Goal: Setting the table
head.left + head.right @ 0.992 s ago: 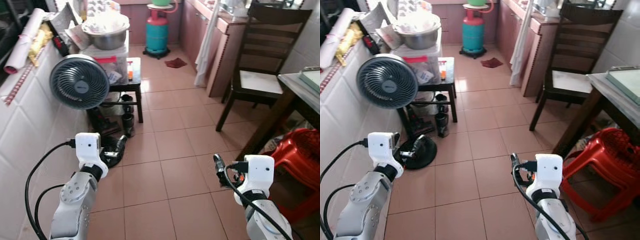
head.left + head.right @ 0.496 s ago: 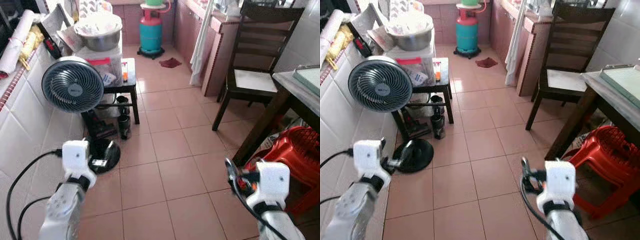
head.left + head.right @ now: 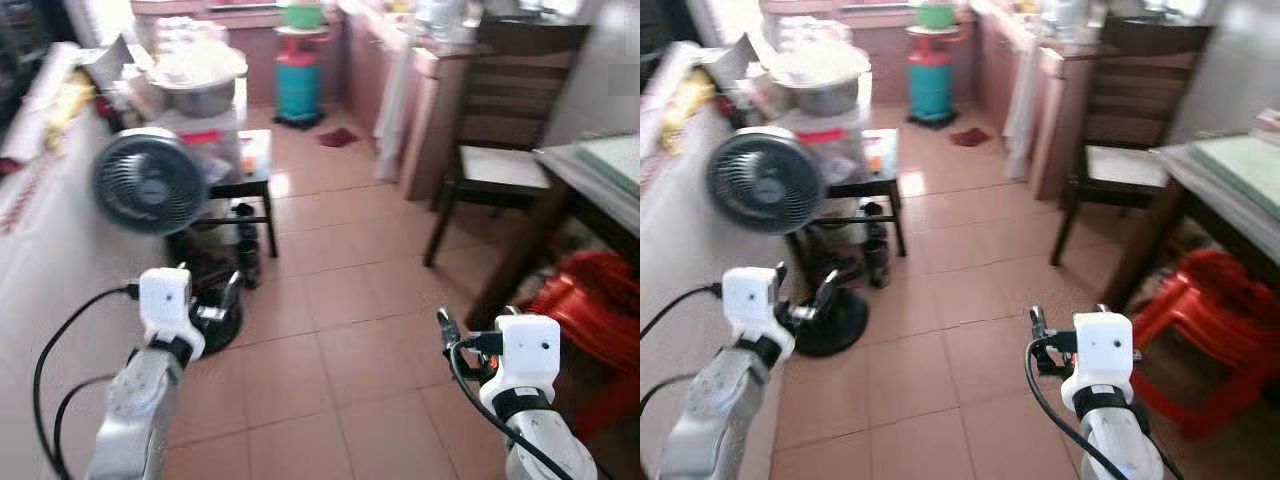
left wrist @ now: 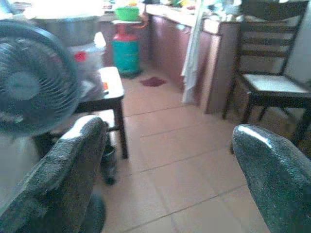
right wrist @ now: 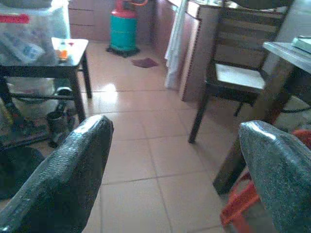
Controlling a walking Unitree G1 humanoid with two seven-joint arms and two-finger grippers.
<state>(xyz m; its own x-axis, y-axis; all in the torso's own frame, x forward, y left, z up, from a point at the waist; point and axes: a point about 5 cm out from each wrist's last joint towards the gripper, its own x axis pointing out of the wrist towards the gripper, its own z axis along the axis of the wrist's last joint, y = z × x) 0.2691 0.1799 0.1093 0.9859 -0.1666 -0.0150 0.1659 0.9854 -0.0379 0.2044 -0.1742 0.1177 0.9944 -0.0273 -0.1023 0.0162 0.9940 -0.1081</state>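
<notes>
The head views are soft with blur, so fine detail and any writing are lost. Glossy square terracotta tiles cover the floor [image 3: 340, 300], catching a white glare near a small dark side table [image 3: 250, 180]. On that table sits a clear plastic box [image 3: 205, 145] with a red label whose words cannot be read, topped by a dull metal bowl [image 3: 205, 85] holding something pale and indistinct. A round fan [image 3: 148, 183] with a dark wire grille stands in front of it on a black disc base. At the far end stands a teal gas cylinder [image 3: 298, 85] with a red collar, and a small dark red cloth [image 3: 337, 137] lies on the floor near it.

On the right, a dark wooden slat-back chair [image 3: 510, 140] with a pale seat faces the table to be set, whose grey top and dark wooden leg are cut off by the frame edge; a greenish flat item on it is too blurred to name. Under it sits a red plastic stool [image 3: 1200, 310].

The left gripper [image 3: 228, 297] hangs low in front of the fan base, its textured black fingers [image 4: 73, 170] spread apart and holding nothing. The right gripper [image 3: 1038, 325] hovers over bare tiles short of the stool, fingers [image 5: 73, 165] likewise apart and empty
</notes>
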